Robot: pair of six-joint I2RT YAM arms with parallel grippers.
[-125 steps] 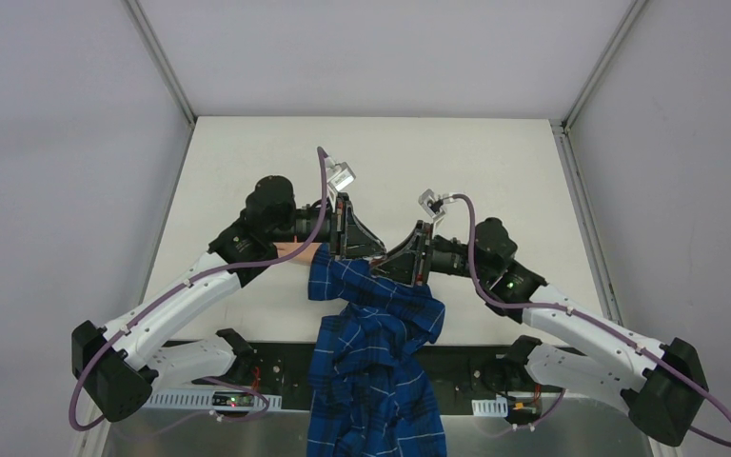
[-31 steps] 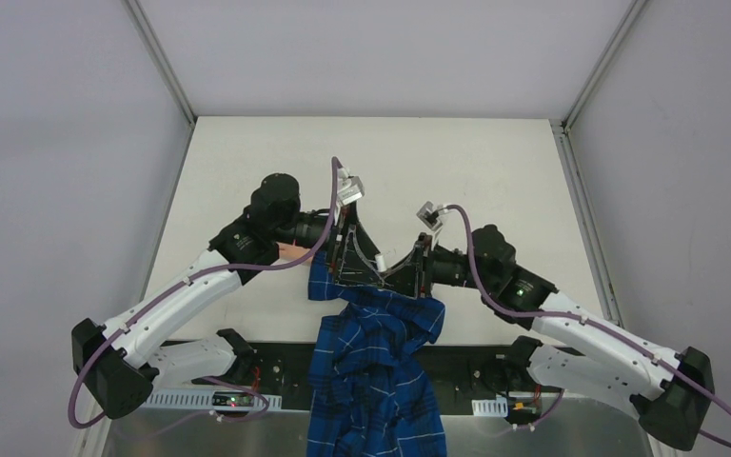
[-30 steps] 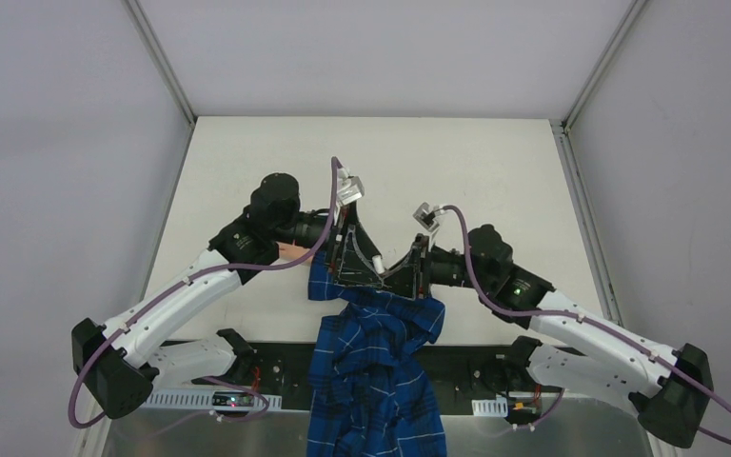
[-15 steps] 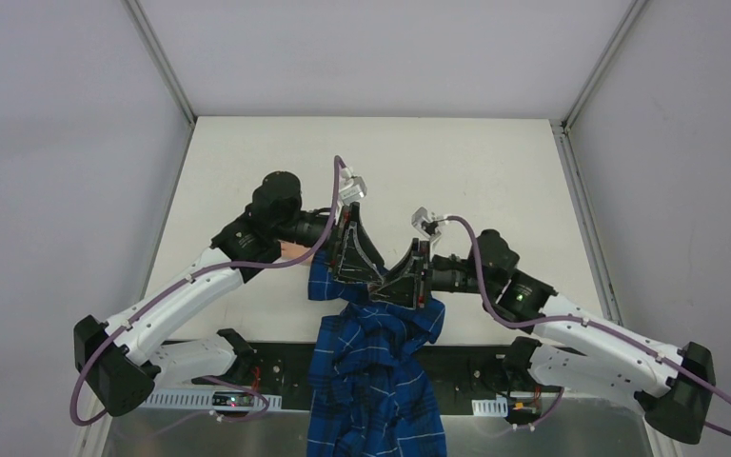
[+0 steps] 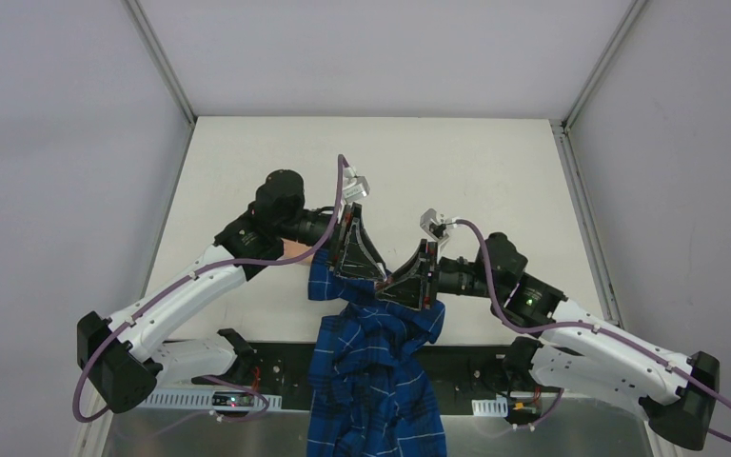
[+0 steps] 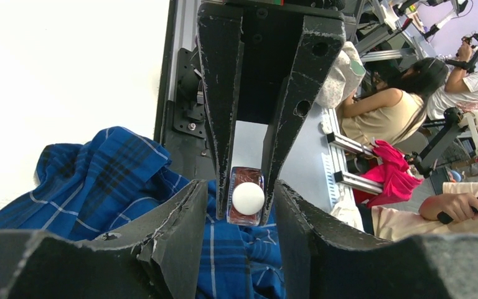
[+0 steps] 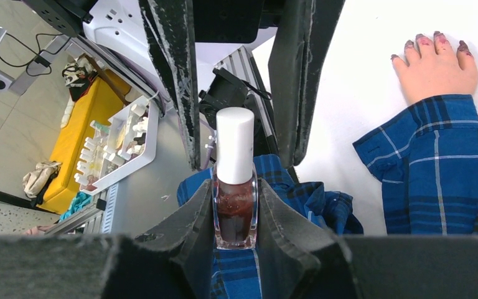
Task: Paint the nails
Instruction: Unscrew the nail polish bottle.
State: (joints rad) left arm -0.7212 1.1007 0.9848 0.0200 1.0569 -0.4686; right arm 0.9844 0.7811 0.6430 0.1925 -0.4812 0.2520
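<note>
Approach completed: right gripper (image 7: 234, 187), clamped on the clear dark-red polish bottle (image 7: 234, 215), now presents its white cylindrical cap (image 7: 234, 143) between left gripper's (image 6: 241, 187) parted fingers, apparently ready for uncapping.

White tabletop (image 5: 438, 162), boxed in by plain grey walls: left wall (image 5: 57, 190), back wall (image 5: 371, 48), right wall (image 5: 685, 171). Metal posts (image 5: 162, 62) run up the back corners. Black base strip (image 5: 476, 362) along the near edge, with a grey metal ledge (image 5: 552, 433) below it. Even, diffuse light. Left wrist view: aluminium rails (image 6: 348, 146), a seated dark-haired person in a beige top (image 6: 386, 106), pink-red fabric (image 6: 395, 171). Right wrist view: beige tiled floor (image 7: 12, 118), a yellow bin (image 7: 84, 131), a white tray (image 7: 127, 149), a crumpled cloth (image 7: 37, 174).
</note>
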